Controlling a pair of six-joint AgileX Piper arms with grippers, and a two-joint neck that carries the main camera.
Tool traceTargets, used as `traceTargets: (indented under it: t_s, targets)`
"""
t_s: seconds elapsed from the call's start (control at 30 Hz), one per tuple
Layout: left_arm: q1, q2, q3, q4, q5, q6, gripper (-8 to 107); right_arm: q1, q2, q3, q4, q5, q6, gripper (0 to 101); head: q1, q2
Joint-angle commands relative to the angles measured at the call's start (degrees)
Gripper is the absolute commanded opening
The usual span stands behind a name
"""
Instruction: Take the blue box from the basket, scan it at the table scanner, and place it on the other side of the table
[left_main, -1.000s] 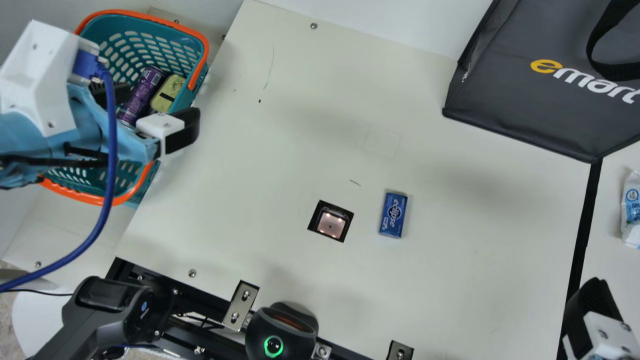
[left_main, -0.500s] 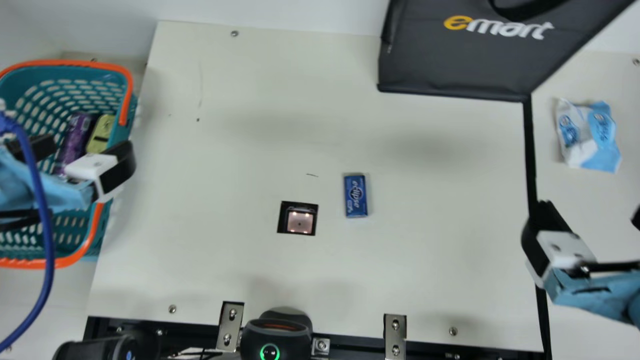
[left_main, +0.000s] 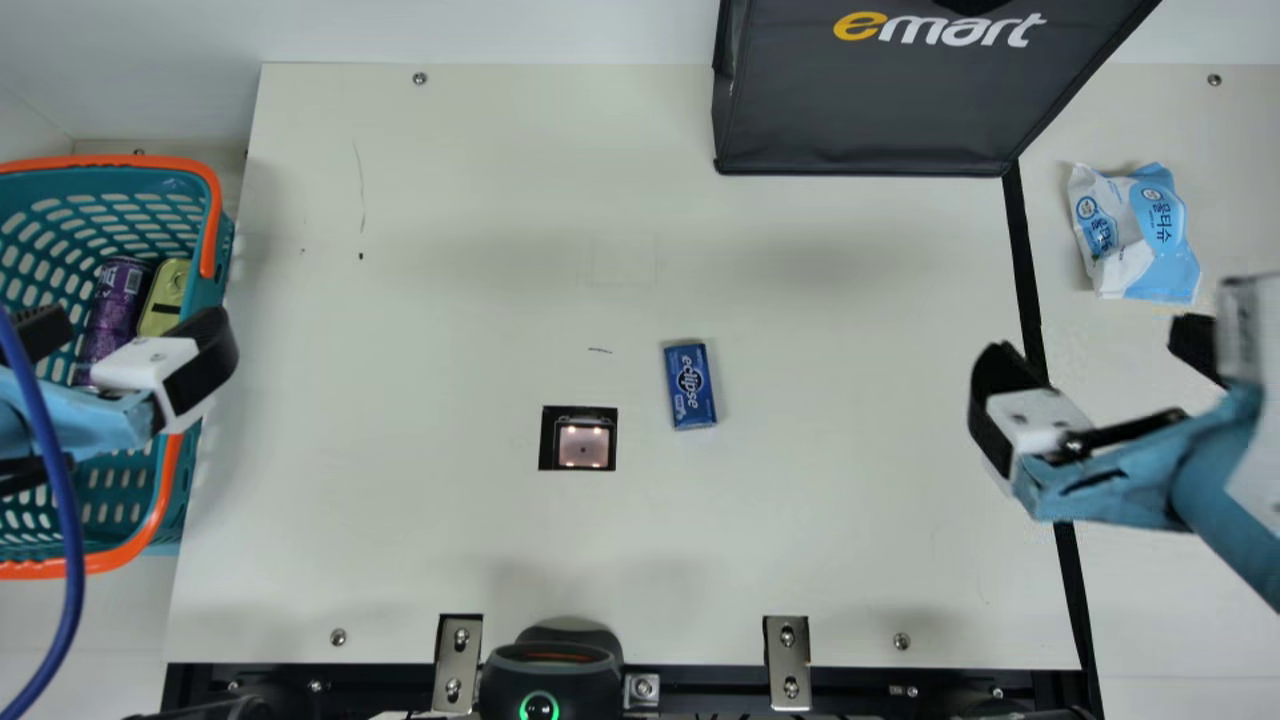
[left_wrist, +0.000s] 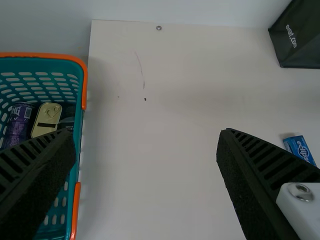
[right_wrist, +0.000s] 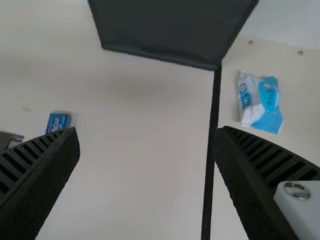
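The left tool (left_main: 140, 325) is held wide apart over the basket (left_main: 190, 475), its two ribbed fingers well separated. In the left wrist view, part of the basket's orange rim and the pale surface of the counter (left_main: 450, 560) are framed between those fingers. The right tool (left_main: 1098, 350) is likewise spread wide; it is held above the black strip (left_main: 1027, 265) that runs along the counter, and in its own wrist view that strip can be followed between the fingers.

Inside the basket, a purple can (left_main: 115, 300) and a yellowish tin (left_main: 164, 298) are seen side by side near the left tool, and a dark item (left_wrist: 67, 119) can be made out next to the tin, partly hidden by a finger.

Between the two tools, well apart from both, the blue box (left_main: 690, 385) is laid flat on the counter, turned slightly askew. It is set near the table scanner (left_main: 583, 443), on the side away from the basket. The scanner is let into the counter in a black square opening, and its window is lit by small lights.

Farther out, a dark bag (left_main: 870, 110) is stood toward the far edge, one lower corner of it at the strip. Beyond the strip, a white and blue packet (left_main: 1135, 235) is laid. At the near edge, a black device (left_main: 550, 680) with a green ring is placed between two metal brackets (left_main: 459, 665).
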Motion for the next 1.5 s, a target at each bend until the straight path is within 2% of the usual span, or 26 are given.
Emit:
traceTargets:
  t_s: [0.0, 0.33, 0.6, 1.03, 1.47]
  targets:
    - [0.00, 0.00, 0.00, 0.00, 0.00, 0.00, 90, 2.27, 1.55, 0.02, -0.20, 0.42, -1.17, 95, -1.40, 0.00]
    - [0.00, 0.00, 0.00, 0.00, 0.00, 0.00, 90, 11.23, 7.36, 1.04, 1.69, 1.80, -2.48, 95, -1.40, 0.00]
    - [0.00, 0.00, 0.00, 0.00, 0.00, 0.00, 90, 16.17, 13.01, 1.62, 2.24, 0.77, 5.08, 95, -1.40, 0.00]
    - [0.00, 0.00, 0.00, 0.00, 0.00, 0.00, 90, 24.65, 22.58, 3.50, -0.10, -5.40, 21.59, 95, -1.40, 0.00]
    - [0.00, 0.00, 0.00, 0.00, 0.00, 0.00, 90, 29.53, 30.92, 6.24, -1.05, -13.98, 31.68, 95, -1.40, 0.00]
